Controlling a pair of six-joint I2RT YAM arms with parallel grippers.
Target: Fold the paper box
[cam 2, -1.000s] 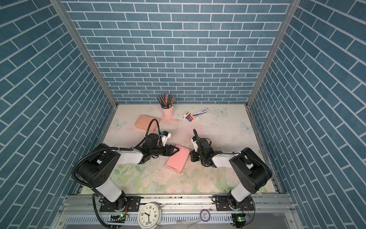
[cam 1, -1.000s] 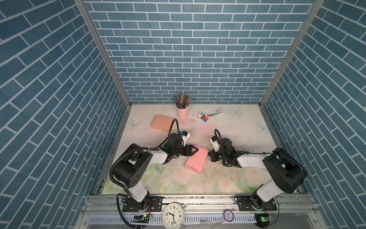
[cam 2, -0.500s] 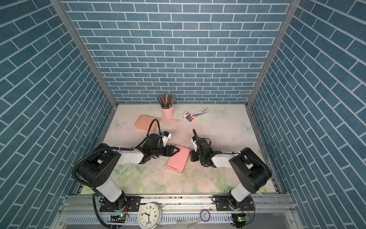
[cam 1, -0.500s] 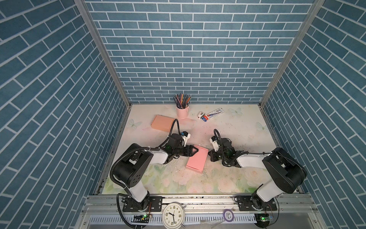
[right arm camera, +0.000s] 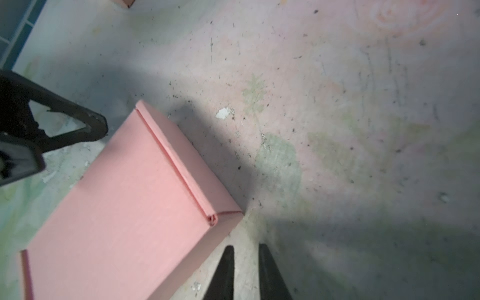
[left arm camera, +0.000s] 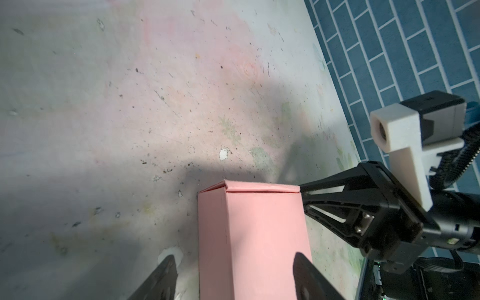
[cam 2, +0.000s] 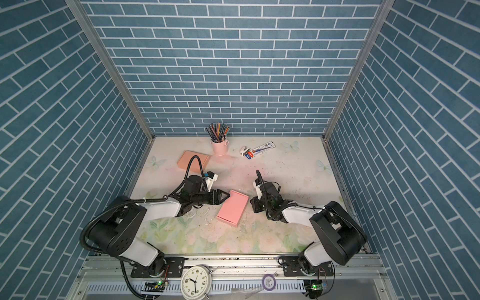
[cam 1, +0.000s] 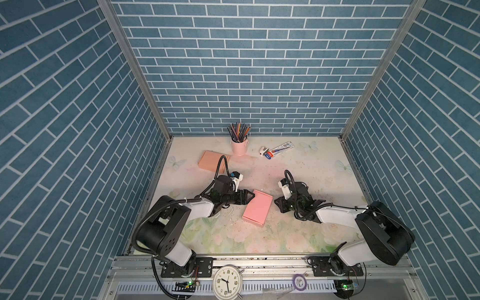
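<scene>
Pink box: the pink box (cam 1: 257,213) lies flat and closed near the middle of the tabletop (cam 1: 298,233), between the two grippers. It is turned askew to the tabletop's sides.
Box edges: a narrow folded strip with a seam runs the full width of the far short edge, and the corners there look shut. In both top views the near short edge shows a thin lip.
Left gripper: the left gripper (cam 1: 250,201) sits low at the box's far left corner with its jaws spread wide. In the left wrist view the box end lies between the fingers (left arm camera: 161,280). One finger is clear of the box's side and the other overlaps its top face. It clamps nothing, and whether it touches the box cannot be told.
Right gripper: the right gripper (right arm camera: 244,259) sits just beside the box's far right corner, apart from it. Its fingertips are parted by only a narrow gap, with nothing in it.
Room in front: bare tabletop runs from the box's near edge to the front rail.
Room to the right: open surface lies beyond the right arm, up to the side wall.
Room behind: an orange box (cam 1: 213,160), a pencil cup (cam 1: 239,148) and a tube (cam 1: 281,149) sit along the far side, well apart from the pink box. A bare stretch lies between them and it.
Front rail: a clock (cam 1: 227,281) sits below the tabletop's near edge.
</scene>
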